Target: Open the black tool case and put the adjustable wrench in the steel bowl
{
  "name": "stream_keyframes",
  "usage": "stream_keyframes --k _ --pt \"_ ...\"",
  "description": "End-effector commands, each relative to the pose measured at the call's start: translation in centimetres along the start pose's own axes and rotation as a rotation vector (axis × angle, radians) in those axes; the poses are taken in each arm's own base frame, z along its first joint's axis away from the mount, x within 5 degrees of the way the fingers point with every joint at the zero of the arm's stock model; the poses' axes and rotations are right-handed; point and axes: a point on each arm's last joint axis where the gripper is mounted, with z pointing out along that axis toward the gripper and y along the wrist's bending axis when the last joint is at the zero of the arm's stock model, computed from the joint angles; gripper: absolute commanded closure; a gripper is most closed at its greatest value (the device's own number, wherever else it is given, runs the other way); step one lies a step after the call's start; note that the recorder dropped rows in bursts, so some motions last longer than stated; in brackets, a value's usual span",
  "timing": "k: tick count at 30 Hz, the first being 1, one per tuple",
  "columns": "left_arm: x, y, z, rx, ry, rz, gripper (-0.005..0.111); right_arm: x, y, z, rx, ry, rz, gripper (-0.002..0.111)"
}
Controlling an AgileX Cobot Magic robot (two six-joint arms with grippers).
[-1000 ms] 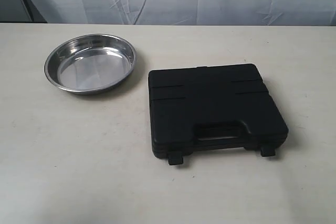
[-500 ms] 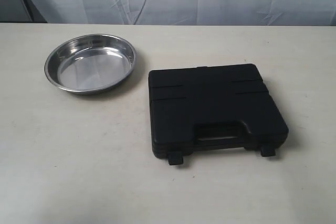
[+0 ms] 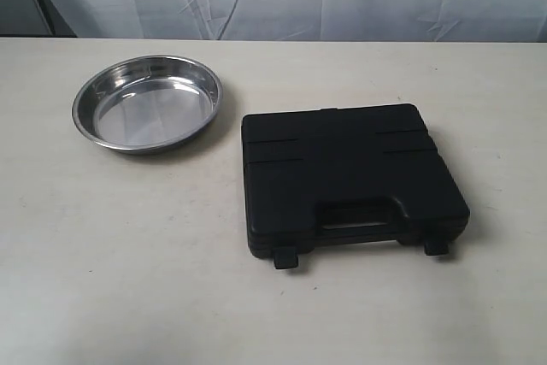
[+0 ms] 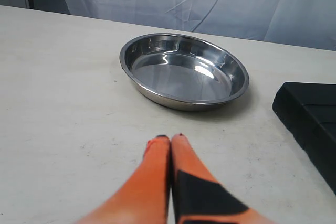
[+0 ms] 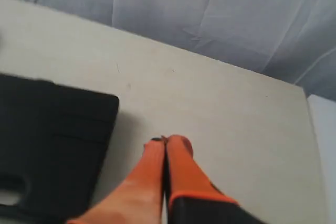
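Table point(image 3: 128, 262) unchanged since before: black tool case point(image 3: 350, 173) closed, steel bowl point(image 3: 149, 108) unmoved.

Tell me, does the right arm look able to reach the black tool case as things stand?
Probably yes: the right gripper, shut, hangs over bare table beside the black tool case, nothing between them.

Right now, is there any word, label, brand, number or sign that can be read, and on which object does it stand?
None: no word, number or sign can be read in any view.
The black tool case: only moulded ridges, no lettering.
The steel bowl: bare metal, only reflections.
The left gripper and right gripper: orange and black, no writing.
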Motion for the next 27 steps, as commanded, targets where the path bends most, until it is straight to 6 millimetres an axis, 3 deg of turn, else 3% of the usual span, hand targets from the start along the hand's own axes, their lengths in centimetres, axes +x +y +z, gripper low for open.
stream_keyframes --k 1,3,5,6,7,12,15,27 --pt "0.1 0.0 0.0 -0.001 -0.002 0.003 0.107 -4.5 -0.9 4.5 -0.099 0.097 -0.306 0.107" --pt "0.1 0.0 0.0 -0.001 -0.002 0.003 0.107 -5.8 -0.4 6.4 -0.208 0.082 -0.364 0.098" --pt "0.1 0.0 0.0 -0.001 -0.002 0.003 0.107 -6.2 2.1 9.4 -0.446 0.096 -0.527 0.073" --pt "0.1 0.0 0.0 -0.001 -0.002 0.003 0.107 -5.4 4.3 11.3 -0.592 0.156 -0.600 0.054" --pt "0.1 0.0 0.0 -0.001 -0.002 0.003 0.107 -5.0 5.5 12.2 -0.655 0.192 -0.641 0.047" --pt "0.1 0.0 0.0 -0.001 -0.002 0.003 0.107 -1.4 14.5 16.9 -0.872 0.379 -0.988 0.050" --pt "0.1 0.0 0.0 -0.001 -0.002 0.003 0.107 0.3 17.3 18.3 -0.909 0.447 -1.081 0.050" --pt "0.1 0.0 0.0 -0.001 -0.002 0.003 0.107 2.7 18.9 20.3 -0.949 0.558 -1.074 0.050"
